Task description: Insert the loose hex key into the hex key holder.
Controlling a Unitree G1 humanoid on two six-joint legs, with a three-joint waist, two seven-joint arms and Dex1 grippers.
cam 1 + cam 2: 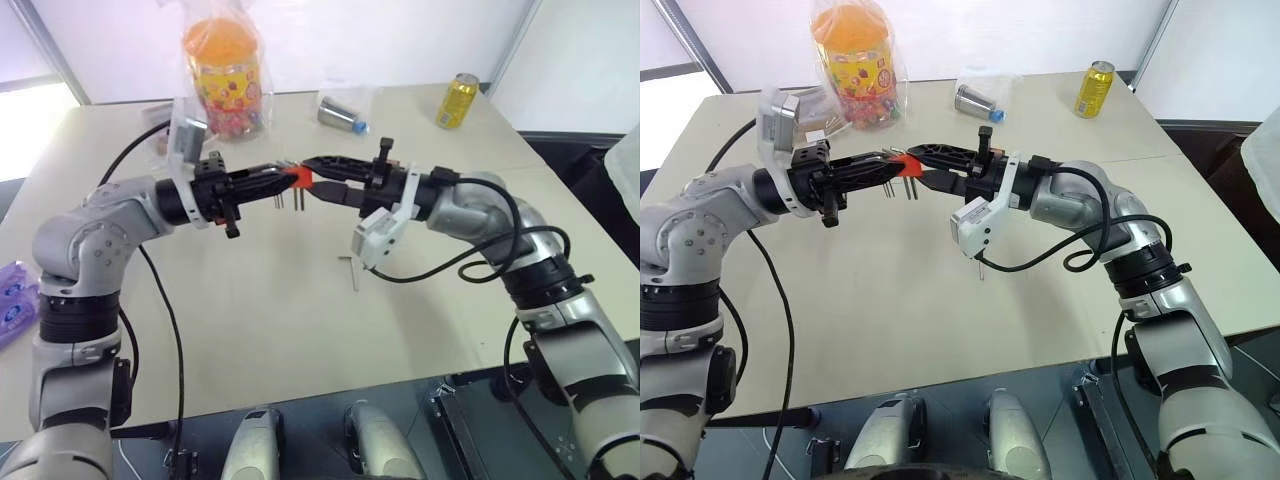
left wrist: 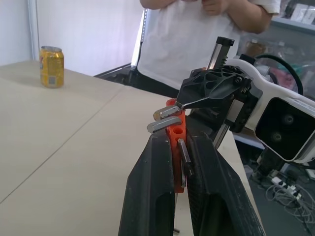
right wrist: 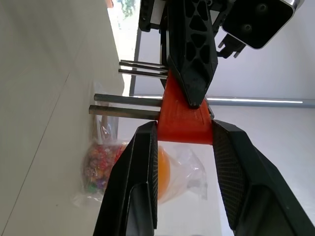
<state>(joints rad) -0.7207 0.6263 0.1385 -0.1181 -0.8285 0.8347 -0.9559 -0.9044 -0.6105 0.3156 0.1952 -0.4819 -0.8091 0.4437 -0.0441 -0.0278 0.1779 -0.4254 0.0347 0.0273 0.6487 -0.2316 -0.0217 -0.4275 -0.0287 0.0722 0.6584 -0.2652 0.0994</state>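
Both arms are raised over the table (image 1: 250, 330), tips meeting mid-air. The left gripper (image 1: 285, 181) is clamped on the holder (image 1: 293, 178), an orange-red block with short keys hanging down from it; in the left wrist view the block sits squeezed between the two black fingers (image 2: 147, 196). The right gripper (image 1: 312, 180) also grips the same block, its fingers either side of it in the right wrist view, so the holder is pinched from both sides. The loose hex key (image 1: 349, 270) lies flat on the table, below the right forearm, well apart from both grippers, untouched. This looks like a handover of the holder, judged from the double grip. To do it well: one gripper should let go only when the other's hold is firm, without twisting the block, and keep the empty slot facing outward and reachable. The freed arm then has to go down for the key; it is thin and flat, so pinch it by the long leg. A can (image 1: 459, 99), a snack bag (image 1: 224, 75) and a small wrapped cup (image 1: 342, 113) sit at the far edge, out of the way.
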